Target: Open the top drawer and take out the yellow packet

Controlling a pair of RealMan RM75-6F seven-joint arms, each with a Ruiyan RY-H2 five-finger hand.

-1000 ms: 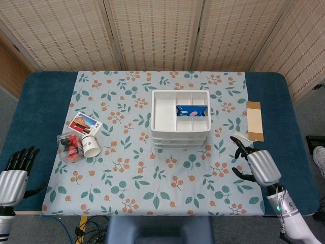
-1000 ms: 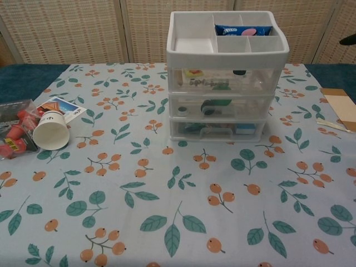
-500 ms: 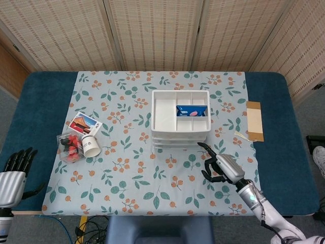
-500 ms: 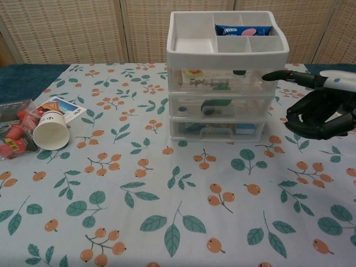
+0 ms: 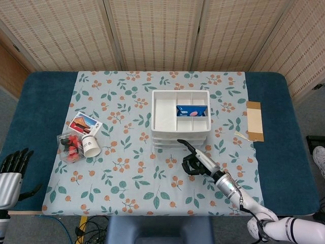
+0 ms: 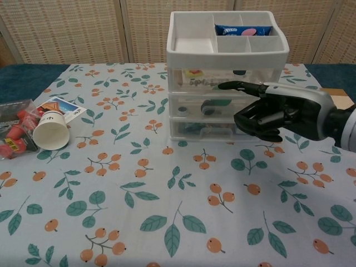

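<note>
- The right hand [image 6: 278, 114] had swung in from the right edge of the table over the last second and now sat directly in front of the drawer unit [image 6: 227, 78]; a second earlier the chest view showed almost nothing of it.
- It held nothing: one finger [image 6: 242, 86] was stretched out straight toward the left, and the others were curled in under the palm.
- The tip of that outstretched finger lay level with the front of the top drawer [image 6: 222, 80], just at its lower edge. Whether it actually touched the plastic could not be told from either view.
- The top drawer was closed, flush with the two drawers below it, as it had been throughout.
- The yellow packet [image 6: 193, 73] showed through the clear drawer front, up and to the left of the fingertip, inside the drawer and out of reach for now.
- In judgement, the approach was finished and the opening step was only starting; the finger probably needed to hook the drawer's front lip before any pull.
- The left hand [image 5: 11, 173] hung at the near-left edge of the table, well apart from the right hand and the drawers. It had barely moved in the head view, with fingers straight and apart and nothing in them.
- Far to the left of the right hand lay a paper cup [image 6: 51, 129] on its side, beside a clear box of red items [image 6: 14, 133], both unmoved.
</note>
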